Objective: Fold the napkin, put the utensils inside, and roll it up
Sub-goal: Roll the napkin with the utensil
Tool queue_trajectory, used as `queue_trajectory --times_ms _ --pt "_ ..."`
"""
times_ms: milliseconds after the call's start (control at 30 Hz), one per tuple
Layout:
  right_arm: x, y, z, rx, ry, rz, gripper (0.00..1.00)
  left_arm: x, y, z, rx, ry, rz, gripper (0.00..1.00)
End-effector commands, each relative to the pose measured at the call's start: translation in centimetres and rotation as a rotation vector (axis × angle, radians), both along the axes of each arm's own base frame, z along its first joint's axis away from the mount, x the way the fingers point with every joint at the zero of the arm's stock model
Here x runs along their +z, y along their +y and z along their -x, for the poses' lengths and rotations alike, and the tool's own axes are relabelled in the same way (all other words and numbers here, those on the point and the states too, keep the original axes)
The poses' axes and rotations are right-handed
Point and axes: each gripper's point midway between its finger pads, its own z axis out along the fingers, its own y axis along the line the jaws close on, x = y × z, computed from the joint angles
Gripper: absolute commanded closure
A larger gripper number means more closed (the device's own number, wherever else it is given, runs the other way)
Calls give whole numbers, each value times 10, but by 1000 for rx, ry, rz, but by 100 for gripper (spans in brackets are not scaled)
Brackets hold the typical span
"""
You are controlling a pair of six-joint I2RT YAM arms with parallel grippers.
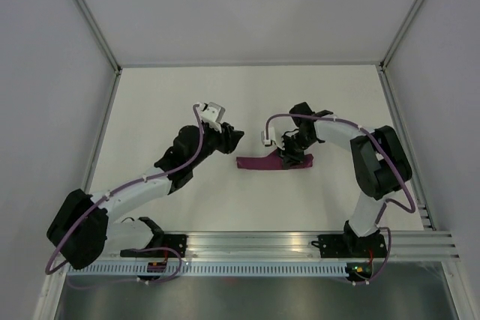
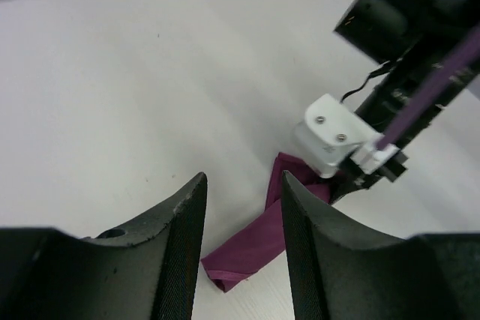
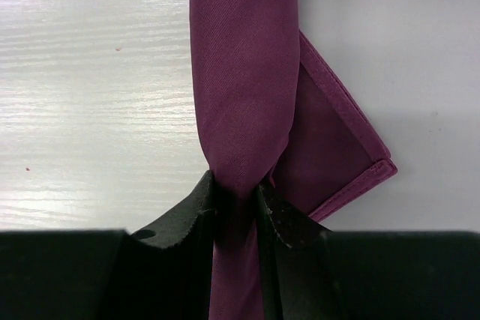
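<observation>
The purple napkin [image 1: 259,162] lies rolled into a narrow bundle at the table's middle. My right gripper [image 1: 289,154] is shut on the roll near its right end. In the right wrist view its jaws pinch the napkin [image 3: 244,88] tightly, and a loose hemmed corner [image 3: 360,162] sticks out to the right. My left gripper [image 1: 234,139] is open and empty, hovering just left of and above the roll's left end. In the left wrist view the roll [image 2: 251,245] shows between its fingers [image 2: 184,245]. The knife is hidden.
The white table [image 1: 165,95] has raised metal rails at its left, right and back edges. The right arm's wrist and cable [image 2: 390,95] stand close beyond the roll in the left wrist view.
</observation>
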Motion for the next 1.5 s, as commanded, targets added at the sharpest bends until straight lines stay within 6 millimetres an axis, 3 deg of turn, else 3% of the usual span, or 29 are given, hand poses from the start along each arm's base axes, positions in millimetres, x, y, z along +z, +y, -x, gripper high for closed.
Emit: queue_trajectory --times_ms 0,133,300,333,433,467,633,667,1000,1233,1467 --pt "-31 -27 40 31 266 106 72 69 10 1 109 -278 86 50" --pt "-32 -28 37 28 348 112 72 72 -6 22 68 -392 -68 49" --pt "-37 -25 28 22 396 114 71 48 -45 54 -58 -513 -293 48" --pt "-38 -25 30 23 413 120 71 37 -58 65 -93 -526 -336 48" --pt "-41 -26 27 21 446 128 71 21 -74 72 -141 -585 -455 46" --pt "-43 -26 27 18 457 132 71 6 -88 78 -185 -588 -502 45" --pt "-45 -26 23 11 471 143 71 -35 -118 84 -287 -686 -685 44" --pt "-46 -25 22 10 474 145 71 -51 -122 82 -312 -703 -746 43" --pt "-49 -26 20 -8 492 157 71 -111 -147 77 -465 -724 -871 39" --pt "-50 -26 20 -12 500 160 71 -130 -140 67 -519 -584 -857 40" --pt "-53 -24 20 -19 516 157 71 -143 -137 76 -574 -506 -838 45"
